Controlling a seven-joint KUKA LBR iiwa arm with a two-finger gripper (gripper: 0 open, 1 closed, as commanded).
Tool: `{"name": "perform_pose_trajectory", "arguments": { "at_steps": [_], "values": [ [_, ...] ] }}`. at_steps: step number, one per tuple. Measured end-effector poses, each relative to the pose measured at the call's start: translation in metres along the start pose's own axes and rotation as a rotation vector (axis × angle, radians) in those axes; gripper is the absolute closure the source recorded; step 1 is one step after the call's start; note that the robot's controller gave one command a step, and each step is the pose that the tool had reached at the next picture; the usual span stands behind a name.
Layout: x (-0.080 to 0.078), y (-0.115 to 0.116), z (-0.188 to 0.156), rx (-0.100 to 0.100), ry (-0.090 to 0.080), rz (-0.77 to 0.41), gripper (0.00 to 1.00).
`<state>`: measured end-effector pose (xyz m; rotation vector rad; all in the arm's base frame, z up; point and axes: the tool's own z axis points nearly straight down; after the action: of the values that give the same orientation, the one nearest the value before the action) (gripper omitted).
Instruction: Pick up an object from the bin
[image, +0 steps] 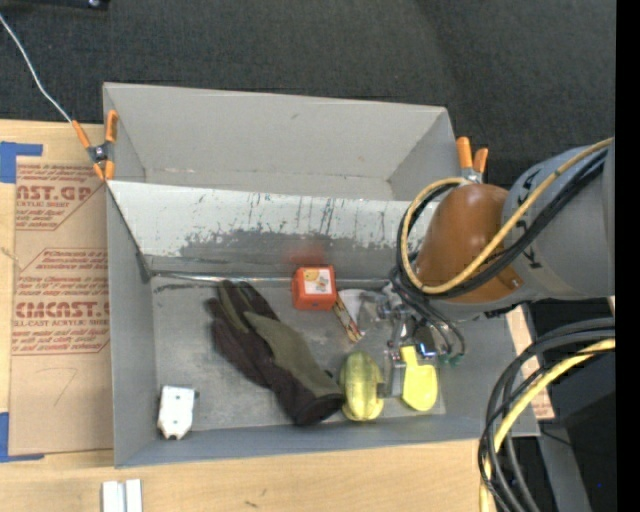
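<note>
My gripper (402, 338) hangs low over the bin's right side, just under the arm's orange cover. Directly below it lie a yellow-green rounded object (362, 388) and a brighter yellow piece (420, 388), side by side near the front wall. A small brown stick-like item (348, 320) lies just left of the gripper. Further left, by the back slope, an orange box (314, 287) with a pale label sits on the floor.
A dark glove (268, 350) stretches diagonally across the middle, its cuff touching the yellow-green object. A small white block (175, 411) sits in the front left corner. The arm and its cables cover the bin's right edge.
</note>
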<state>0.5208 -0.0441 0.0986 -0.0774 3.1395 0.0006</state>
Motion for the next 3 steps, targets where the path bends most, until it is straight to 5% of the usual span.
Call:
{"name": "perform_pose_trajectory", "arguments": {
  "at_steps": [1,2,3],
  "values": [
    [0.017,0.014,0.01,-0.001,0.002,-0.159,0.0],
    [0.025,0.057,0.026,0.001,-0.004,-0.338,1.0],
    [0.025,0.057,0.026,0.001,-0.004,-0.339,1.0]
  ]
}}
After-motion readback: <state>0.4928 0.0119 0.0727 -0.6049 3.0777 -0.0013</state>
